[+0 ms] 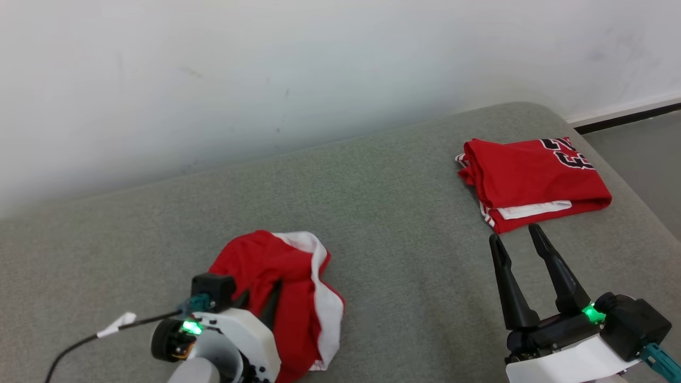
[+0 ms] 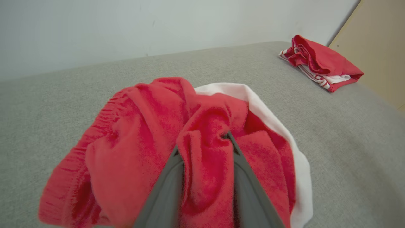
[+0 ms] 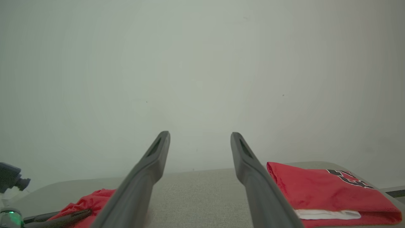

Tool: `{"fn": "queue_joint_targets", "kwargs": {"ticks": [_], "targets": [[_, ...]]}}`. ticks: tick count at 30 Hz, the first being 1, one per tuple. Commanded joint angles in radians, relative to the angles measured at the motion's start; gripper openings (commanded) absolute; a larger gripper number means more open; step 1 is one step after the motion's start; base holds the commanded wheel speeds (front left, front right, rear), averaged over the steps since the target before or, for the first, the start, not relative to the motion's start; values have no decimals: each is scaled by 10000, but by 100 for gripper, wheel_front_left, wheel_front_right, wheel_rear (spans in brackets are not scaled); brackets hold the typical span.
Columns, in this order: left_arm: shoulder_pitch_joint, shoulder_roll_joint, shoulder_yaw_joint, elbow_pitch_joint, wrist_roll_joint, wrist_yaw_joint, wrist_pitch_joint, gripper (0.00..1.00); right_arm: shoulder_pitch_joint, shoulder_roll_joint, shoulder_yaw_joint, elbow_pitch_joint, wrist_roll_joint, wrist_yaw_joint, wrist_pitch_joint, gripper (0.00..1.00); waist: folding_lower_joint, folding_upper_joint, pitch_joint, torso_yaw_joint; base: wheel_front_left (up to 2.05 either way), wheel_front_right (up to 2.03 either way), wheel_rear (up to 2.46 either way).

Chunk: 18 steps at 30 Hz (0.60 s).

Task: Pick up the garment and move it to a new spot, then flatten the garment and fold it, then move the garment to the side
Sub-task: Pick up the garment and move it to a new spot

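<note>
The garment (image 1: 266, 260), red with a white band, lies crumpled in a heap on the grey padded surface (image 1: 404, 244) at the lower left. My left gripper (image 1: 260, 295) is down in the heap. In the left wrist view its fingers (image 2: 164, 190) stand slightly apart and a fold of the garment (image 2: 142, 126) bulges up between them, as the gripper (image 2: 202, 144) starts to open around the cloth. My right gripper (image 1: 514, 234) hovers open and holds nothing at the lower right, as the right wrist view (image 3: 199, 134) confirms. The heap (image 3: 91, 199) sits low and left there.
A second red garment (image 1: 532, 170), folded with black lettering, lies at the far right corner of the surface, just beyond my right fingertips. It shows too in both wrist views (image 2: 319, 60) (image 3: 316, 186). A pale wall runs behind. The surface's right edge drops to the floor (image 1: 649, 149).
</note>
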Motion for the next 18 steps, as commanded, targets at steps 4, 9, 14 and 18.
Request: {"fn": "queue_joint_targets", "kwargs": {"ticks": [4,9,14,18], "targets": [[-356,-234,-235,825,-59,-165,-779,100,-154,-55,2,133,25,-2,-25,100,0,-1,44,243,0,0,0],[-650,-187,-258,1003,-121,-210,-1414,100,-111,-131,-100,185,-2,-4,-25,100,0,-1,-137,621,0,0,0],[-679,150,-159,155,90,3,-1874,100,10,-221,-177,144,-46,-2,-25,100,0,-1,-317,1057,0,0,0],[-282,361,227,-822,-109,420,-2005,100,130,-300,-159,180,-44,-2,-25,100,0,-1,-368,1449,0,0,0]]}}
